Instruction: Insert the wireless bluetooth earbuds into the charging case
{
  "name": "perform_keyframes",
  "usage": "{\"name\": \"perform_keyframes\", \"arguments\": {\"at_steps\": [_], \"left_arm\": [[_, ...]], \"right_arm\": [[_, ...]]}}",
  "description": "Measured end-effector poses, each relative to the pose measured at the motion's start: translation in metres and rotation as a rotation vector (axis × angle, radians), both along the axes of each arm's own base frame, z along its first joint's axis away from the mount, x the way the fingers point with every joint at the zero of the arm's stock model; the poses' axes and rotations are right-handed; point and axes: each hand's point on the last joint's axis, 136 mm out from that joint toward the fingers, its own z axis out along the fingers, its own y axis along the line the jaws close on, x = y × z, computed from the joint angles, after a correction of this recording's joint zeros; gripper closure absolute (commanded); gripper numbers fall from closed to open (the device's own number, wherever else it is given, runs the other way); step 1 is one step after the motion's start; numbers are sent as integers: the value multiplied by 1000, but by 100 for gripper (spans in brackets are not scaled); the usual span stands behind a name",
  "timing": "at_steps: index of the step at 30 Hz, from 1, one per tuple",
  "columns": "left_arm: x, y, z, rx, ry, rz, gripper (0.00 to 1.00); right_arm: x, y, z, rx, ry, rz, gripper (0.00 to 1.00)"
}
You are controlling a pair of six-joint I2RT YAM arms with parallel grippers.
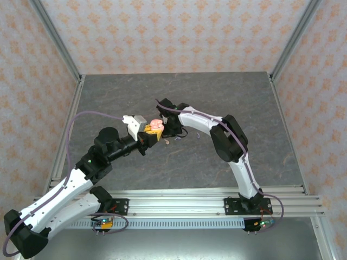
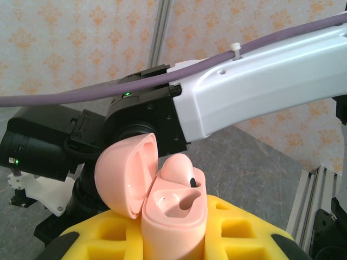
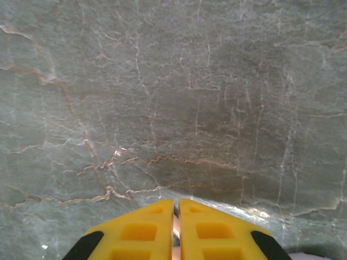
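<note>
My left end effector [image 1: 153, 131] clamps the open case [image 2: 173, 222]; my right end effector [image 3: 176, 227] is pressed together. The seated earbud [image 2: 179, 168] looks light, hard and slick, so I'd pinch its stem gently.

Smooth plastic case [image 2: 173, 219] (veined stone tabletop [image 3: 173, 97])

A grey, veined desk [image 1: 227, 92] is boxed by pale, orange-patterned walls [image 1: 179, 32] at nine, twelve and three o'clock, with aluminium posts [image 1: 54, 33] at the corners. The lighting seems even.
</note>
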Motion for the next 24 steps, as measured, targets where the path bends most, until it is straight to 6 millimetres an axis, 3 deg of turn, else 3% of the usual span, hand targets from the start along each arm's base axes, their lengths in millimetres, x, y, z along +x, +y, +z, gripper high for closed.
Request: {"name": "perform_keyframes", "arguments": {"at_steps": [11, 24], "left_arm": [[-1, 2, 3, -6, -9, 3, 94], [-1, 2, 1, -3, -1, 4, 94]], "right_arm": [[-3, 0, -6, -32, 19, 32, 89], [-20, 6, -8, -53, 36, 133, 88]]}}
